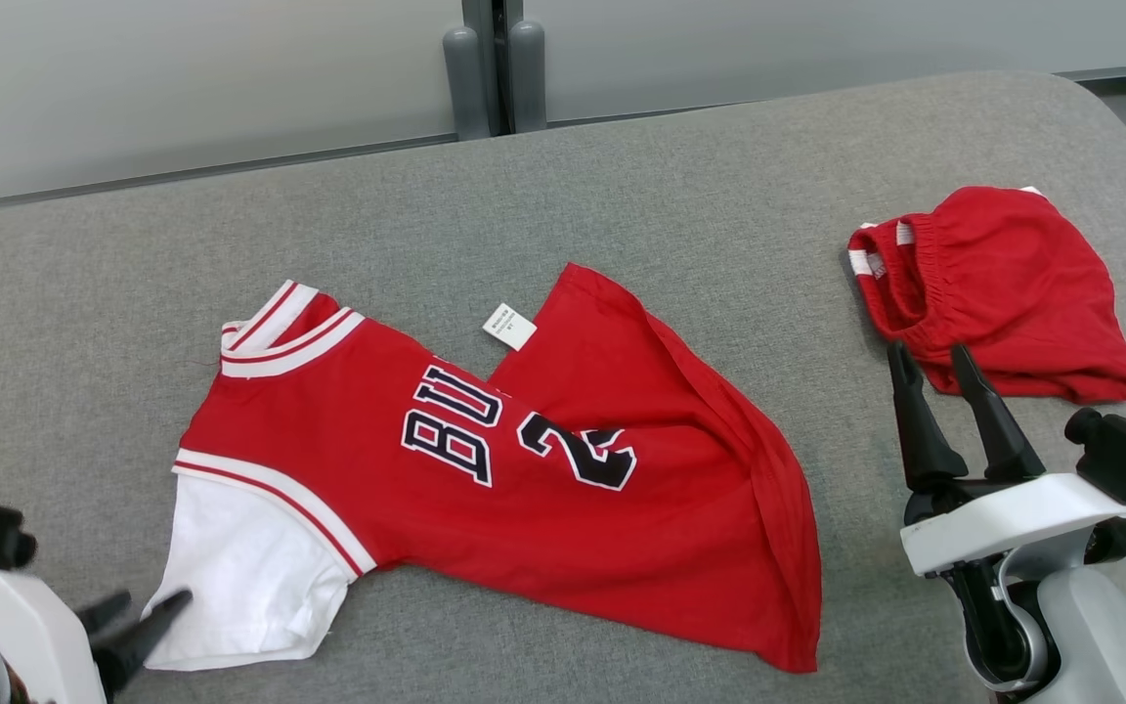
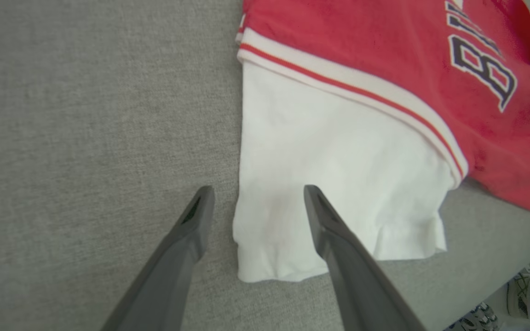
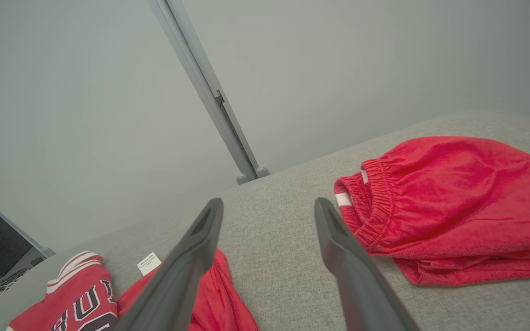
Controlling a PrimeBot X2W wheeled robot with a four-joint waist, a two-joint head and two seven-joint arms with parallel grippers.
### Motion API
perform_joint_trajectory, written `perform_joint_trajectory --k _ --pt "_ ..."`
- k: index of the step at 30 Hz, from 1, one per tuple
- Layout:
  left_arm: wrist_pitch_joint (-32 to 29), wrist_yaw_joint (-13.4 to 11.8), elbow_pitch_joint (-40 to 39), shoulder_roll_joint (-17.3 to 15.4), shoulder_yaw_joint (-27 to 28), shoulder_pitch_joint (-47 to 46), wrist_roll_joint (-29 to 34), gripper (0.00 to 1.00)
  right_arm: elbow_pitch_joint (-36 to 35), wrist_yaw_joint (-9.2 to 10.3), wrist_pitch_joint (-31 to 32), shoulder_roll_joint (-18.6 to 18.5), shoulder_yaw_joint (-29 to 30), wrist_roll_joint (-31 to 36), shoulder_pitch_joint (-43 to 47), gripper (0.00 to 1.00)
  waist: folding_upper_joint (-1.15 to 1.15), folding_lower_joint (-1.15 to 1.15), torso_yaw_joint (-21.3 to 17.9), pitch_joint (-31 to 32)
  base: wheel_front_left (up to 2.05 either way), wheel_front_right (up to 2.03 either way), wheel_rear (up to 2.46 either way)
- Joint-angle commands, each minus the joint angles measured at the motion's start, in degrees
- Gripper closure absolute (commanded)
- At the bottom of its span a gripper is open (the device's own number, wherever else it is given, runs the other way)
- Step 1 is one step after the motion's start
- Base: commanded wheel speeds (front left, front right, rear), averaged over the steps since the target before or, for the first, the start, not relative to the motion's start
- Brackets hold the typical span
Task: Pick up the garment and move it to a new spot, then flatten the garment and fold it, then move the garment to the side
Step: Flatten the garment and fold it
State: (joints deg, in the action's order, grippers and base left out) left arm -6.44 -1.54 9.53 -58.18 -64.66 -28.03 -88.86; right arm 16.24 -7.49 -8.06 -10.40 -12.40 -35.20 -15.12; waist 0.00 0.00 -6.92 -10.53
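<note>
We are looking at a red jersey [image 1: 524, 489] lying mostly spread on the grey bench [image 1: 622, 176], print side up. One lower corner is flipped over so a white label [image 1: 508, 326] is showing.

We are reading its long axis as running from the collar and white sleeve [image 1: 250, 577] across to the hem, which is slanting away on the far side from the sleeve.

The left end effector [image 1: 151, 598] is sitting right at the sleeve's outer edge. Its jaws are spread fully wide and holding nothing. In the left wrist view the left end effector [image 2: 258, 191] is straddling that edge, with one finger over the sleeve [image 2: 329, 184] and the other over bare bench. We cannot tell whether it is touching the cloth.

The right end effector [image 1: 930, 350] is hanging well off the jersey's hem side, also fully open and empty. Its fingers are pointing at a bunched pair of red shorts [image 1: 1003, 293] lying further out from the jersey.

We are judging the jersey to be the garment in hand and the left arm clearly the nearer one. The sleeve is lying just ahead of its fingertips. So the coming grasp is turning on closing over that sleeve edge, while the right arm is needing to cross toward the hem.
</note>
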Motion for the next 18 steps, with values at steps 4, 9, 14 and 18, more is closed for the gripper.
perform_joint_trajectory --k 4,9,14,18 --pt "-1.50 -1.68 -3.60 -1.59 -0.95 2.46 -1.09 0.00 0.03 0.00 0.14 -0.15 0.07 0.12 0.74 0.00 0.00 0.00 -0.19 -0.16 0.00 0.00 0.00" --pt "-3.04 -2.14 -3.56 -0.45 -1.91 3.40 -1.92 0.13 0.24 0.00 0.30 0.19 -0.22 -0.06 0.07 0.00 0.00 0.00 -0.58 -0.35 0.00 0.00 0.00" --pt "-2.28 -1.70 -4.12 -1.06 -1.42 3.23 -1.63 1.00 0.46 0.00 0.00 -0.27 0.25 -0.29 0.51 0.00 0.00 0.00 -0.32 0.04 0.00 0.00 0.00" --pt "-1.73 -2.15 -5.46 -2.30 -0.88 3.15 -1.65 1.00 0.58 0.00 0.09 -0.14 0.63 -0.21 1.10 0.00 0.00 0.00 0.52 0.74 0.00 0.00 0.00"
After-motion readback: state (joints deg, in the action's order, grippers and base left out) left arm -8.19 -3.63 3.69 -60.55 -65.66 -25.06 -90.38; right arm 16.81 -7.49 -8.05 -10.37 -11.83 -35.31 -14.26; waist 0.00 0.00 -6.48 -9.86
